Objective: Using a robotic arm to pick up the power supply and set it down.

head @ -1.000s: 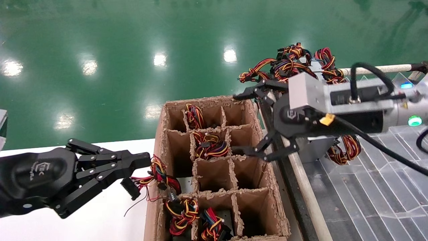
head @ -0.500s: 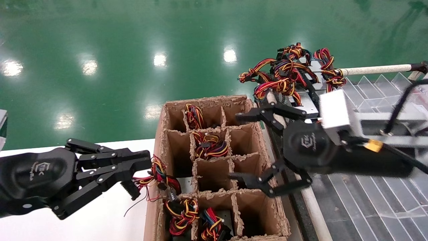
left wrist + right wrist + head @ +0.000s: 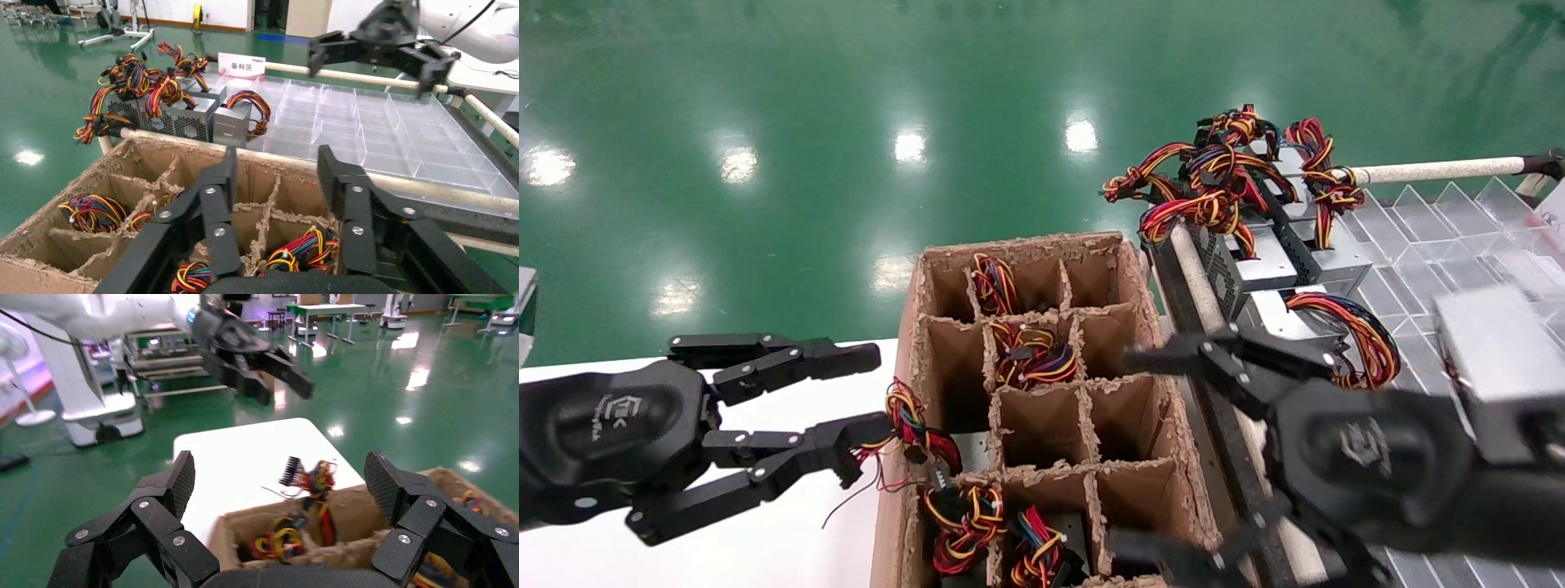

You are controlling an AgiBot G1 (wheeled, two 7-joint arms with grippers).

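Note:
My left gripper (image 3: 872, 390) stands open beside the left wall of the brown divided cardboard box (image 3: 1042, 245). A bundle of red, yellow and black wires (image 3: 910, 425) with a black connector drapes over that wall, just off the fingertips and free of them. It runs into a cell where grey metal of a power supply (image 3: 971, 445) shows. My right gripper (image 3: 1140, 453) hangs open and empty over the box's right edge. Behind it a silver power supply (image 3: 1279, 310) with looped wires lies on the clear tray (image 3: 1426, 237).
More power supplies (image 3: 183, 116) with tangled wires sit at the tray's far corner. Other box cells hold wire bundles (image 3: 1030, 355). A padded rail (image 3: 1434, 170) edges the tray. The white table (image 3: 245, 453) lies left of the box, with green floor beyond.
My left gripper has opened and let go of the wire bundle. My right gripper, open throughout, has swung toward me along the box's right edge.

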